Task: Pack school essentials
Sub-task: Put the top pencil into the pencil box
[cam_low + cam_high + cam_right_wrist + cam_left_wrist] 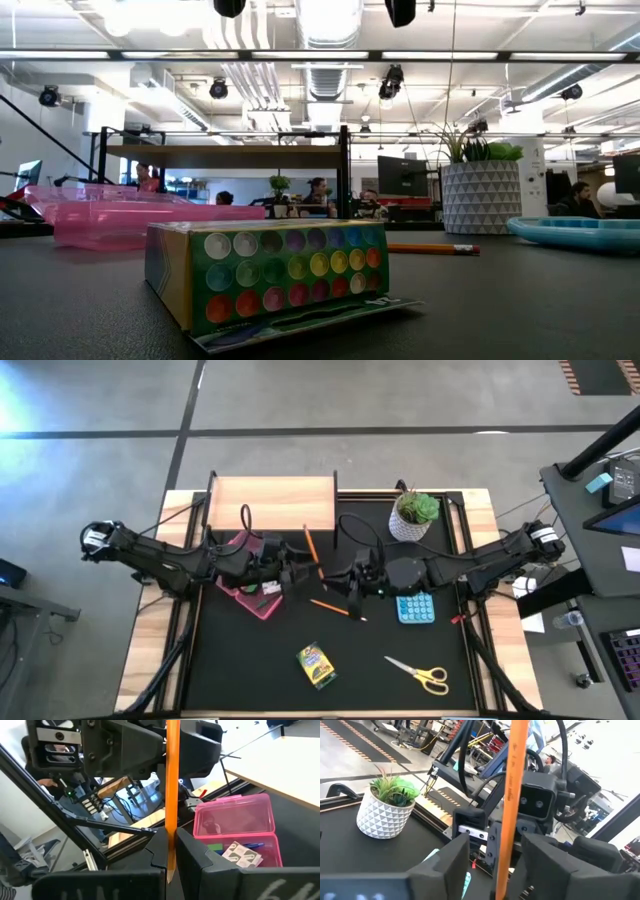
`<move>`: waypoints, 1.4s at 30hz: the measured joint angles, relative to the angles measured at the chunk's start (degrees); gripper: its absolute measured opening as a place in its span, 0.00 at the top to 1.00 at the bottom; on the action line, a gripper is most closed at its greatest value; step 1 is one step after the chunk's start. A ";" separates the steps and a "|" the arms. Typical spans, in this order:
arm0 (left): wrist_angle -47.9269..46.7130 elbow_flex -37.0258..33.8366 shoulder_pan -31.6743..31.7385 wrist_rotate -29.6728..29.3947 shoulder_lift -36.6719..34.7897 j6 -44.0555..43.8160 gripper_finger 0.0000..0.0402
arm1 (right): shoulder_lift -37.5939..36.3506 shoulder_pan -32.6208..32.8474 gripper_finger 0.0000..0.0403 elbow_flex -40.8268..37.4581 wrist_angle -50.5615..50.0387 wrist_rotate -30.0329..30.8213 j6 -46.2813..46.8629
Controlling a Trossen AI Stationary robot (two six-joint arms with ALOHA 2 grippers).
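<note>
Orange wooden pencil (pixel 172 795) stood upright between our two tools above the black bench (pixel 250 670); the right tool (pixel 170 851) clamped it, the left tool (pixel 492 860) sat loosely around it.

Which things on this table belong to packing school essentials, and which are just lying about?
Part of the job:
- pink box, lid open
- orange pencil, gripped by the right gripper
- second pencil, lying on the mat
- crayon box
- scissors

Just lying about:
- potted plant
- wooden board
</note>
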 joint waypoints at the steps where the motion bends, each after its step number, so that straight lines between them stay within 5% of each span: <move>1: 0.00 0.00 0.00 0.00 0.00 0.00 0.63 | 0.00 0.00 0.97 0.00 0.02 0.01 0.00; 11: 0.11 0.00 -0.04 0.13 0.02 1.12 0.97 | 0.00 -0.04 0.96 0.00 -0.68 -0.17 0.79; 24: -2.75 0.02 -0.02 1.95 0.01 1.62 0.97 | -3.40 -0.17 0.61 0.36 -18.61 -5.77 10.39; 32: -30.76 0.02 -0.05 5.11 -0.04 -6.82 0.97 | -4.42 0.41 0.50 3.05 -36.89 -5.68 15.52; 37: -52.83 0.02 0.19 3.88 0.02 -13.71 0.97 | -1.19 1.11 0.51 1.38 -40.75 -5.70 18.65; 42: -63.29 -1.23 0.70 1.10 0.68 -18.06 0.97 | 4.93 1.09 0.52 0.46 -40.70 -5.70 20.39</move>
